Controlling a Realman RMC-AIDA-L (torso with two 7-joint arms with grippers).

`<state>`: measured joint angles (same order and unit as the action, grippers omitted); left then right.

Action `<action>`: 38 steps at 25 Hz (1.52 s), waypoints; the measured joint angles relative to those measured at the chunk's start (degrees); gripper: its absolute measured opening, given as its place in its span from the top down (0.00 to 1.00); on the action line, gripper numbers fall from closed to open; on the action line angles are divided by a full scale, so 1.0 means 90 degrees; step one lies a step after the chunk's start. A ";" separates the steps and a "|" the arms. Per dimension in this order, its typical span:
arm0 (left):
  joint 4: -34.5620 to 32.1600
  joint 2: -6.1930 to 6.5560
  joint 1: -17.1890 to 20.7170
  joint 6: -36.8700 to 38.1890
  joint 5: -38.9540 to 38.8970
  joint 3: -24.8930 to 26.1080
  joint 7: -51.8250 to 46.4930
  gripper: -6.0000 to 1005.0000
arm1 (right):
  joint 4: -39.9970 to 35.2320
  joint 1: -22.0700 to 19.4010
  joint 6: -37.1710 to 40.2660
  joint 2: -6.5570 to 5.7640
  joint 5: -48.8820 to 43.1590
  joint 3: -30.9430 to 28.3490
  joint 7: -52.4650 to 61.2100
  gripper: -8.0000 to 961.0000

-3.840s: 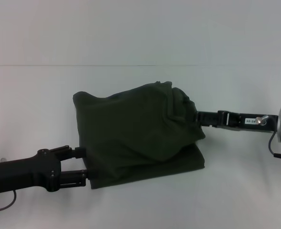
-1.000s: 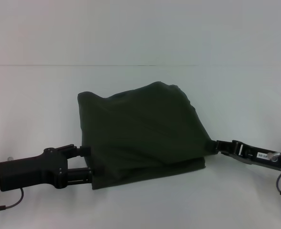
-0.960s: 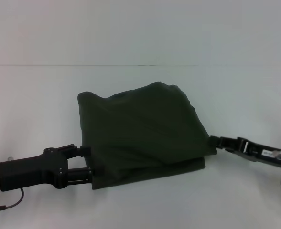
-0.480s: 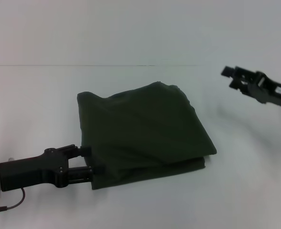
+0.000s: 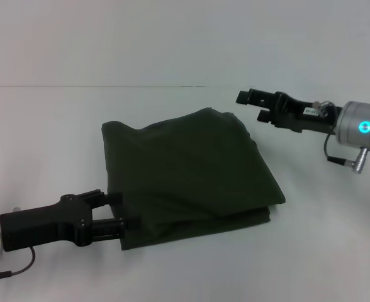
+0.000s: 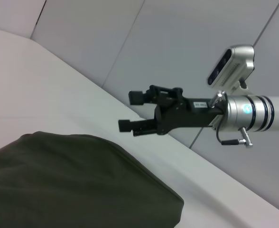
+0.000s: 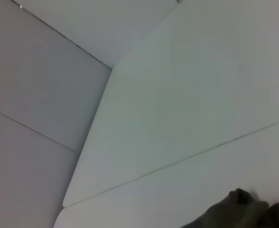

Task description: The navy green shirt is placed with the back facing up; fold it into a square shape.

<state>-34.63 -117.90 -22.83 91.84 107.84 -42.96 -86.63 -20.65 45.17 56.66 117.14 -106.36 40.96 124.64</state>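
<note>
Head view shows you the navy green shirt (image 5: 188, 173) folded into a rough square, lying flat mid-bench (image 5: 59, 126). Your left tool (image 5: 119, 211) sits at the shirt's near left corner, fingers spread above the fabric edge. Your right tool (image 5: 251, 106) hangs above the bench beyond the shirt's far right corner, fingers apart, empty. Its small white label is unreadable.

Navy green shirt (image 5: 188, 173) folded, roughly square, lying flat.
</note>
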 joint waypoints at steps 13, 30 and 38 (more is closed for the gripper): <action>0.0000 -0.0015 0.0045 0.0003 -0.0002 -0.0003 -0.0023 0.11 | 0.0031 -0.0141 -0.0240 0.0190 0.0002 0.0288 -0.0045 0.05; 0.0000 -0.0050 0.0056 0.0061 0.0001 -0.0002 -0.0023 0.11 | 0.0052 -0.0244 -0.0438 0.0277 0.0054 0.0509 -0.0409 0.59; 0.0000 -0.0054 0.0065 0.0060 0.0000 -0.0002 -0.0023 0.11 | 0.0061 -0.0244 -0.0427 0.0285 0.0061 0.0520 -0.0412 0.88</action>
<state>-34.63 -118.39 -22.25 92.38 107.83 -42.98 -86.84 -20.09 42.97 52.81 119.71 -105.81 45.64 120.94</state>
